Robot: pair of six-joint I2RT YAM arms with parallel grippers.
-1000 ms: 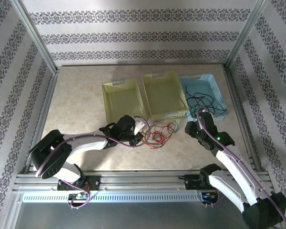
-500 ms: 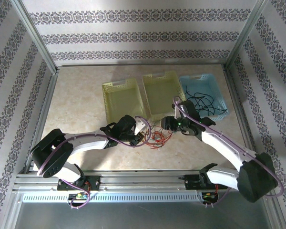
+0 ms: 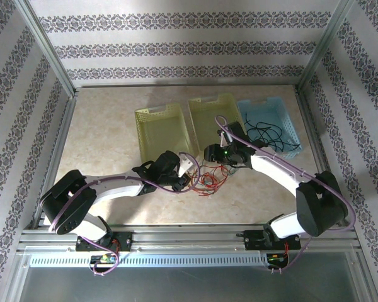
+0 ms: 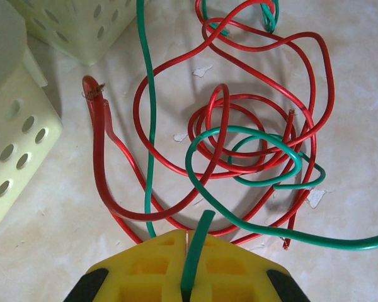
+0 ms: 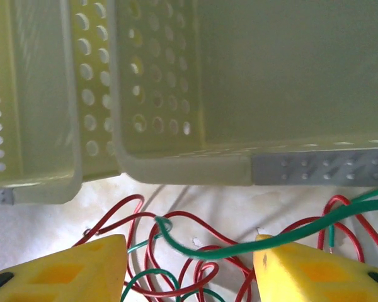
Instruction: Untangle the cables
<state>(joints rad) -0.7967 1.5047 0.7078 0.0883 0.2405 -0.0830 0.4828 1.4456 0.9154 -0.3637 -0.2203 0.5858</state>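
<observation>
Right jaws have swung over the cables (image 3: 206,178), standing apart to grab one, while left jaws pinch a green wire (image 4: 201,230).

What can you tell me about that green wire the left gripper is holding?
The green cable is thin, glossy and looks plastic-coated. The shut left gripper pinches one stretch between its yellow fingers. From there it seems to curl in a loop through the red cables and trails off right, lying on the pale table near a yellow-green basket.
</observation>
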